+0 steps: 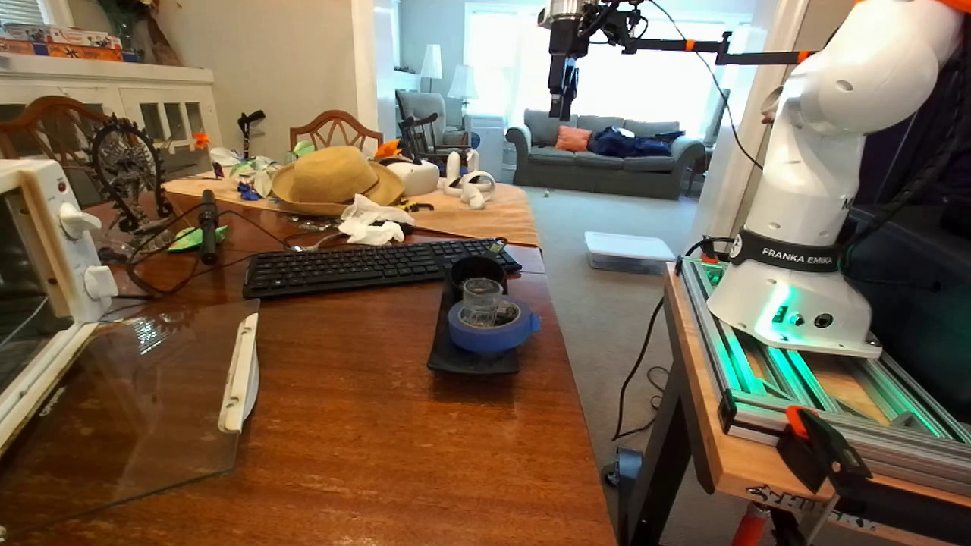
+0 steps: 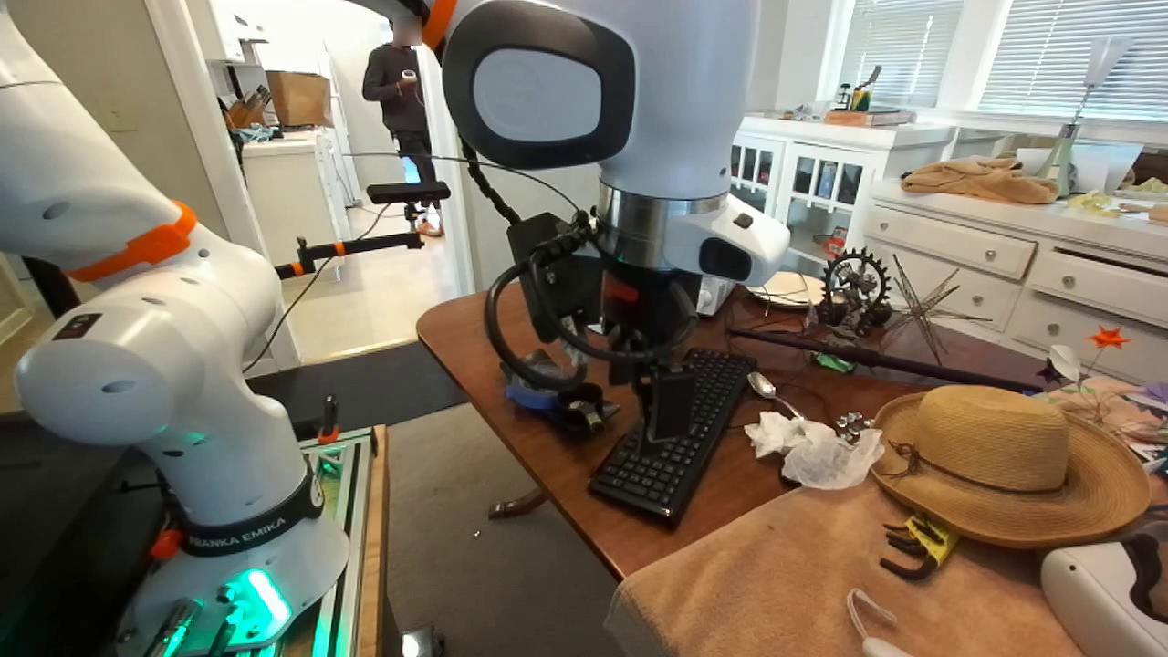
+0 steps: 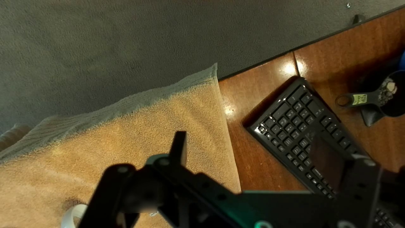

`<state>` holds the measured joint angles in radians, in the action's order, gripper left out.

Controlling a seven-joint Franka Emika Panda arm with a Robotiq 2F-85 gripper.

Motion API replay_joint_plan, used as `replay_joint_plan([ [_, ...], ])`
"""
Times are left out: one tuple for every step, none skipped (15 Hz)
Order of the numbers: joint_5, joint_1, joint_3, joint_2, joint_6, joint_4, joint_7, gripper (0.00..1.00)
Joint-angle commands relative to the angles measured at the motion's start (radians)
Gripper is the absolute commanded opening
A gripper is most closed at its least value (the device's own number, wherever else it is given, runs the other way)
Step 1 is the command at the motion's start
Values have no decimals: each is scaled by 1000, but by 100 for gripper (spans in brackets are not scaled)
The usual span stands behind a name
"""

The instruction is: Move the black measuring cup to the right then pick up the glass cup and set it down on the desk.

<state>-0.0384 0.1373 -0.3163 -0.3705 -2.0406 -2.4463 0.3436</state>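
Observation:
The black measuring cup sits on a dark tray on the desk. It also shows in an exterior view and at the right edge of the wrist view, with a labelled handle and grainy bits inside. The clear glass cup stands upright at the blue tape ring in front of the black cup; whether it is inside the ring is unclear. The glass is out of the wrist view. My gripper is open and empty, high above the desk, away from both cups. It shows in both exterior views.
The blue tape ring lies on the dark tray. A black keyboard lies beside the tray. An orange towel, a straw hat, white tissue, a glass panel and a toaster oven are around.

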Motion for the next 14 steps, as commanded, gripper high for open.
replay_joint_plan([
  [36,5,13,6,-12,0,22,100],
  [50,-3,15,7,-24,-1,34,100],
  [60,-11,18,7,-40,-2,56,100],
  [73,-22,22,8,-50,0,79,100],
  [87,-35,27,10,-60,2,107,100],
  [103,-49,33,13,-70,3,133,100],
  [124,-64,37,16,-73,4,155,100],
  [157,-87,40,28,-79,5,190,100],
  [194,-108,38,42,-76,11,227,100],
  [265,-139,24,63,-80,17,293,100],
  [321,-159,19,83,-75,25,339,100],
  [386,-173,14,109,-59,36,389,100],
  [446,-182,10,132,-41,45,445,100],
  [493,-185,10,164,-8,60,495,100],
])
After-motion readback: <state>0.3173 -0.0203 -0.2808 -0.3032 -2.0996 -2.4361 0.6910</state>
